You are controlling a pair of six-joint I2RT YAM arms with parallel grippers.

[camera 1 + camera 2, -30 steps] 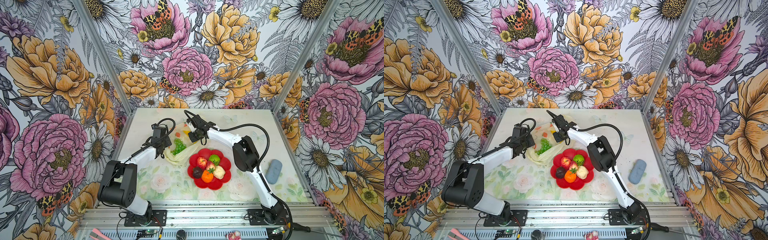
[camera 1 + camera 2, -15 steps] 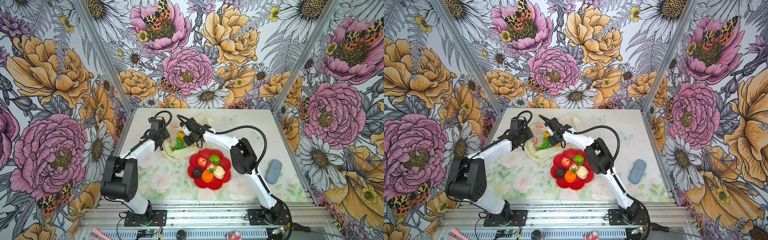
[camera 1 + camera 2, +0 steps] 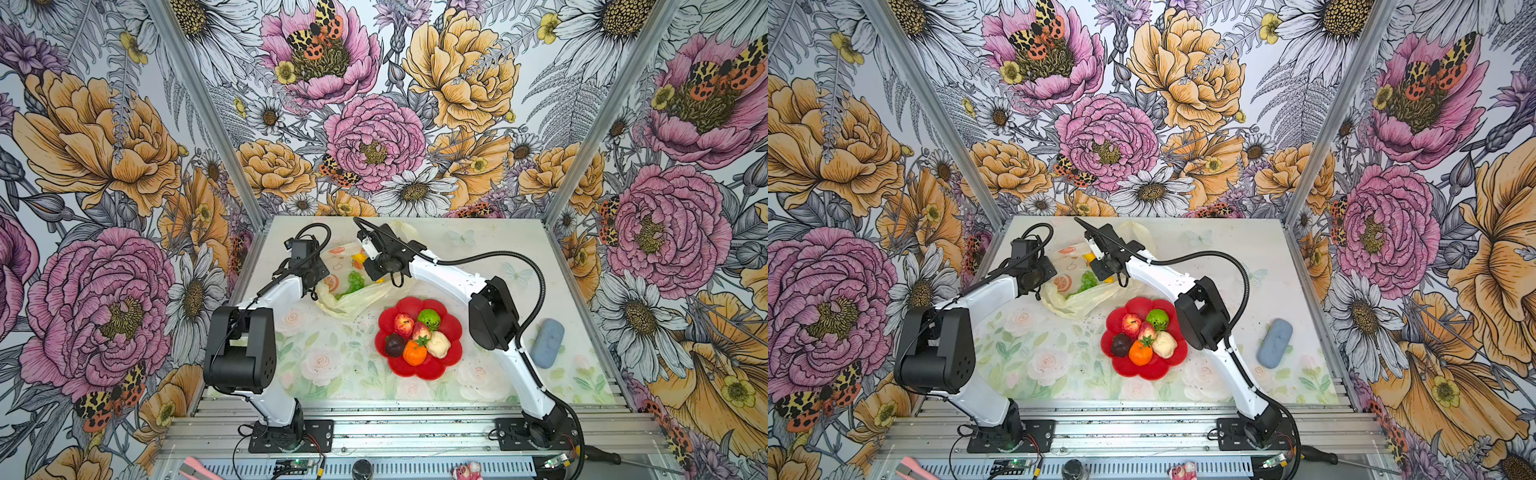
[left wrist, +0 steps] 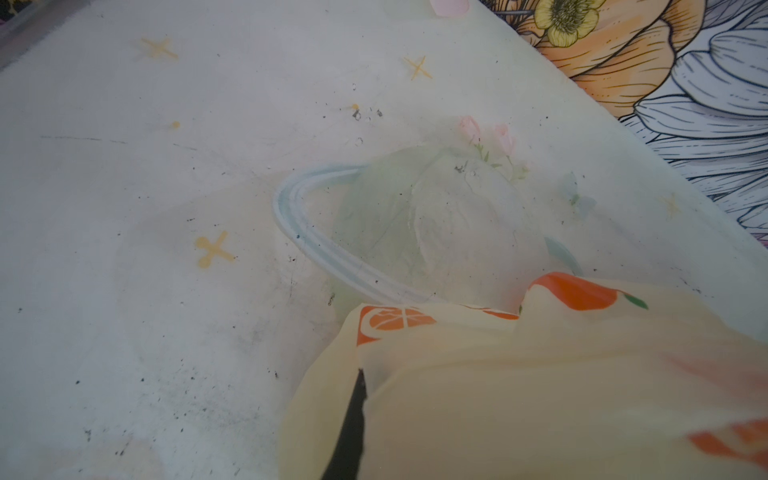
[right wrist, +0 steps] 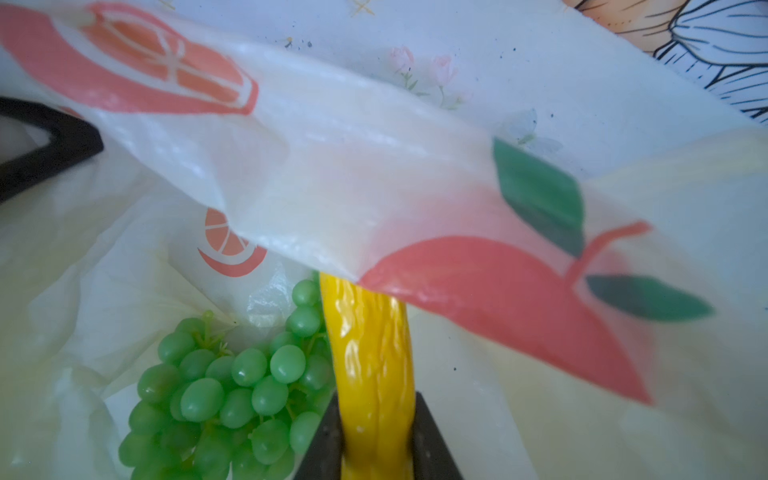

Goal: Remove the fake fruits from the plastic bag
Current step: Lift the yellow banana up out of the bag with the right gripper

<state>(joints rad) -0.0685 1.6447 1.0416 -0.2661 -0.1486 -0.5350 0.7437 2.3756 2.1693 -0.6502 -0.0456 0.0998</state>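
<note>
The plastic bag (image 3: pixel 353 297) (image 3: pixel 1077 297) lies crumpled and open at the back left of the table. Inside it are a green grape bunch (image 3: pixel 354 281) (image 5: pixel 216 395) and a yellow banana (image 5: pixel 370 345). My left gripper (image 3: pixel 319 286) (image 4: pixel 360 374) is shut on the bag's left edge, and the film drapes over its fingers. My right gripper (image 3: pixel 371 272) (image 5: pixel 376 419) reaches into the bag's mouth and is shut on the banana. A red apple (image 3: pixel 403 325), green round fruit (image 3: pixel 429 319), strawberry (image 3: pixel 420 332), dark plum (image 3: pixel 394 345), orange (image 3: pixel 414 352) and cream piece (image 3: pixel 438 344) sit on the red plate (image 3: pixel 453 332).
A grey-blue oval pad (image 3: pixel 547 343) lies at the right, near the right arm's elbow. The red plate sits just in front of the bag. Flowered walls close in the table on three sides, and a metal rail runs along the front.
Both grippers have shifted left and toward the back. The left one has drawn the bag's edge with it, and the right one now sits further inside the bag's mouth.
</note>
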